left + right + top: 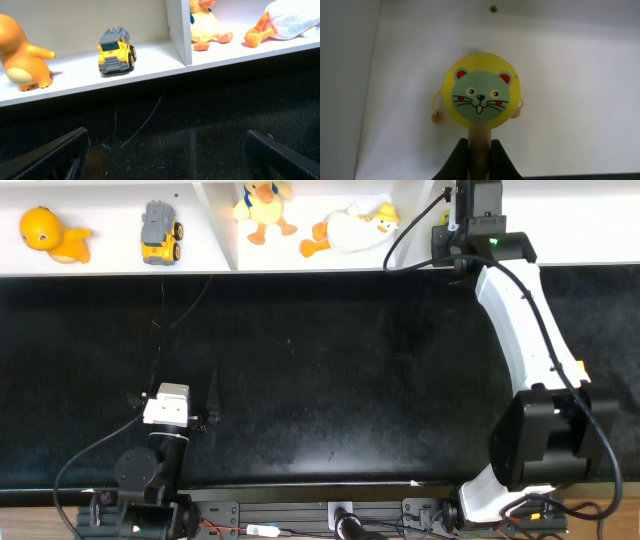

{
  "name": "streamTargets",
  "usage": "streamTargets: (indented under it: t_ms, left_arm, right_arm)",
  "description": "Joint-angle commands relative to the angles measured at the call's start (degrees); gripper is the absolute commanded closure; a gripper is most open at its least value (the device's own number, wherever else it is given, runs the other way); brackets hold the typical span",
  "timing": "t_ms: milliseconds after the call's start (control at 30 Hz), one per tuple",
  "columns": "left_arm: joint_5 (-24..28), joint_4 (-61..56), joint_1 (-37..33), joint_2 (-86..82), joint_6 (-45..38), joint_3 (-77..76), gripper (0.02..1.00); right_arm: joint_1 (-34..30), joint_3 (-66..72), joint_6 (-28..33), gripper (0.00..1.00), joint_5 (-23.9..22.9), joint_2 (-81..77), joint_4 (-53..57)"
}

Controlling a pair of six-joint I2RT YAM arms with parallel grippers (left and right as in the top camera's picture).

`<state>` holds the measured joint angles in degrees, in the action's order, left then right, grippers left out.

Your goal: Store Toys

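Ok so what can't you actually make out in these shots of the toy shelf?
Right wrist view: the lower end of the rattle handle is hidden inside the right gripper; whether the rattle touches the shelf cannot be told.
Left wrist view: the yellow duck loses its head to the top edge; the white duck and the orange toy are cut off by the side edges.

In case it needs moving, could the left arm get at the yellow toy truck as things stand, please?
Probably yes: the left gripper is open and faces the yellow toy truck, nothing lies between them, and the orange toy stands well aside.
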<state>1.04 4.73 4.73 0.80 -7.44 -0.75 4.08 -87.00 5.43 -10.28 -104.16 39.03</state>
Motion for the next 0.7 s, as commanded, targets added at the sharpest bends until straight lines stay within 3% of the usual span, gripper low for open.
streamTargets:
  t_ms: [33, 700]
  left_arm:
    - [0.3, 0.0, -0.3, -0.6, 1.1, 0.3, 0.023]
    - [0.3, 0.0, -0.3, -0.6, 1.1, 0.3, 0.023]
  right_arm:
    - [-0.5, -2.1, 0.3, 0.932, 1.7, -1.9, -2.0]
    - [-0.5, -2.1, 0.3, 0.954, 1.9, -4.9, -5.6]
